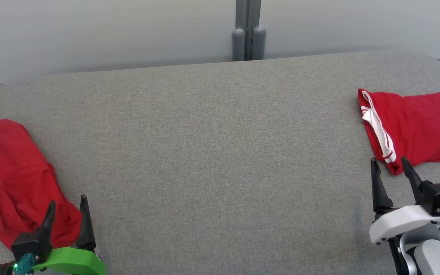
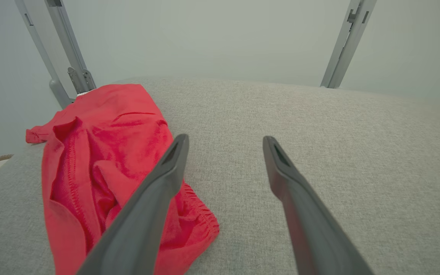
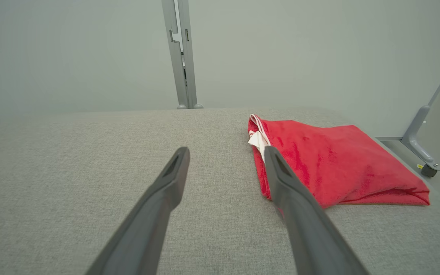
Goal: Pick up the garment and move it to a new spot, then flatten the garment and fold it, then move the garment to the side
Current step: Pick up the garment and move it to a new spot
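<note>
At the far left of the grey bench (image 1: 220, 152), a crumpled red garment (image 1: 13, 179) lies in a heap that reaches the bench's left edge. The left hand (image 1: 67, 201) hovers by the heap's near right end. It is released, with one finger over the cloth and the other over bare bench, grasping nothing. At the far right a folded red garment (image 1: 414, 126) with white trim lies flat. The right hand (image 1: 389, 160) is at its near left corner, likewise released and holding nothing.

surface: grey fabric table (image 1: 220, 152) | left end: crumpled red garment (image 1: 10, 179) | right end: folded red garment (image 1: 422, 126)
</note>
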